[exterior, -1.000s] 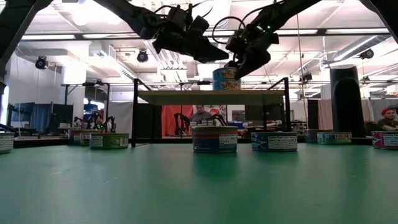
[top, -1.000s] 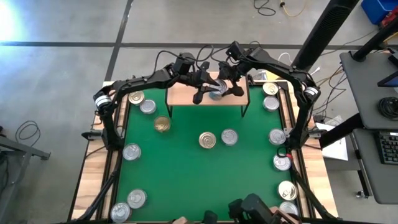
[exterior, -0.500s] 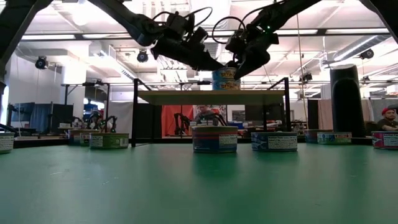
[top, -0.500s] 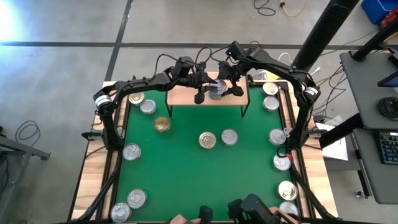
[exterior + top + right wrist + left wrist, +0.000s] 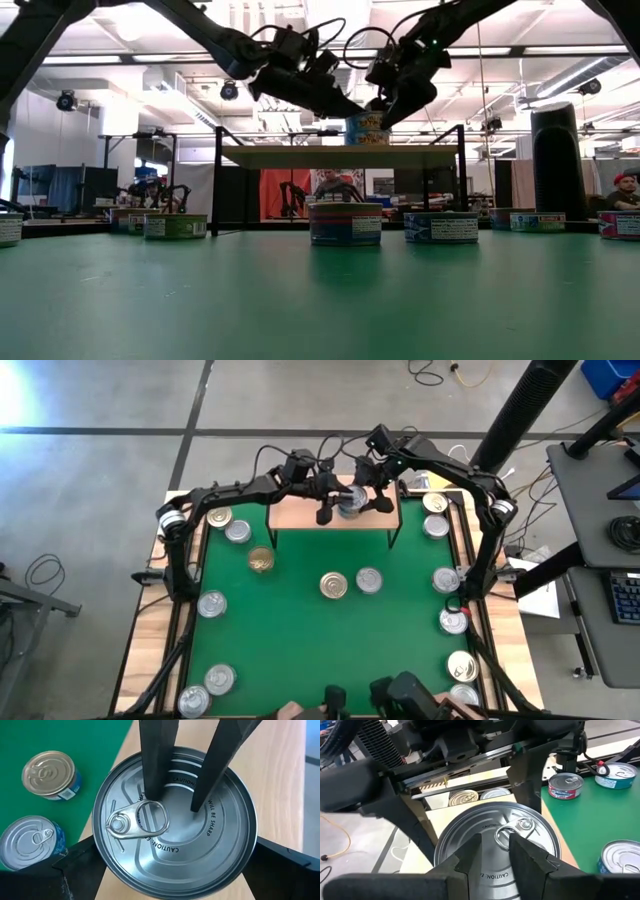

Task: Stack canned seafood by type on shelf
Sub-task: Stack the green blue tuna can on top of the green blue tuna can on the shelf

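Note:
One tin of canned seafood (image 5: 349, 503) stands on another tin on the light-wood shelf (image 5: 298, 513) at the table's far side, its silver lid (image 5: 175, 850) and pull ring up. My right gripper (image 5: 177, 867) reaches in from the far right, with a finger on each side of this tin. My left gripper (image 5: 495, 852) comes from the left. Its fingers stand a narrow gap apart over the lid, with nothing between them. In the low view the tin (image 5: 367, 130) sits on the other tin. My left gripper has both fingertips (image 5: 150, 795) down on the tin's lid (image 5: 175, 795), one at the edge of the pull ring; it slants down from the table's left. My right gripper pinches the tin's round side wall (image 5: 102, 865) between its two fingers, slanting down from the far right. The tin stands upright on the other tin.
Loose tins lie on the green mat: two near its middle (image 5: 334, 585), a gold-topped one (image 5: 261, 560), and others along the left edge (image 5: 212, 603) and right edge (image 5: 446, 579). Two more (image 5: 463, 797) lie on each side of the shelf. A person (image 5: 325, 186) sits in the room beyond.
My left gripper has come down and a little toward the table's right, and its fingertips have reached the tin's lid. In the low view the tin's top stands as high above the shelf board as before. My right gripper has kept its place.

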Robot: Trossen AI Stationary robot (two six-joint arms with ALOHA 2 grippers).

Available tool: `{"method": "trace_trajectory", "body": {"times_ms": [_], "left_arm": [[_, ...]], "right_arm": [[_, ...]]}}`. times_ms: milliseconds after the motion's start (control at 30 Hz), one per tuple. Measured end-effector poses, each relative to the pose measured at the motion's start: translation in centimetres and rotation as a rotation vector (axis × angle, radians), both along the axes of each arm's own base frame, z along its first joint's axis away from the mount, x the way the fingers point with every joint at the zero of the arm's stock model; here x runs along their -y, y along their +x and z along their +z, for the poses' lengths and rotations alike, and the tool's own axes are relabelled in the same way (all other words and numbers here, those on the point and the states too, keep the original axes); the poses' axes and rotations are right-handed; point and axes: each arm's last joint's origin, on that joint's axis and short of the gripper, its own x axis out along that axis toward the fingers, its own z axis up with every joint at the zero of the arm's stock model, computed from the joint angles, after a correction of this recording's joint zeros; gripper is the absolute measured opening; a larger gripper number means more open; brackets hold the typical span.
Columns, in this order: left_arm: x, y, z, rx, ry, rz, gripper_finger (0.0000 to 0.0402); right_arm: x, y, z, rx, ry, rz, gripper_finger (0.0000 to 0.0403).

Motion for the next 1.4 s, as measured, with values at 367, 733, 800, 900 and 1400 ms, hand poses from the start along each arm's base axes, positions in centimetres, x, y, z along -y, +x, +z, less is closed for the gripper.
{"method": "trace_trajectory", "body": {"times_ms": [367,733,800,900,1400], "left_arm": [[-0.2,0.1,1.6,-0.041,-0.041,-0.01,0.0086],[0.1,0.2,2.2,-0.006,-0.092,-0.113,0.0086],[0.1,0.3,2.2,-0.002,-0.09,-0.115,0.0086],[0.0,0.4,2.1,0.008,-0.082,-0.118,0.0086],[-0.6,1.0,0.1,-0.07,-0.093,-0.041,0.0086]], "right_arm": [[0.0,0.1,0.0,0.016,-0.001,0.019,0.0382],[-0.1,0.3,-0.1,0.044,0.017,0.049,0.0382],[-0.1,0.3,-0.1,0.044,0.018,0.05,0.0382],[-0.1,0.3,-0.2,0.045,0.018,0.05,0.0382],[-0.1,0.5,-0.1,0.057,0.006,0.052,0.0382]]}}
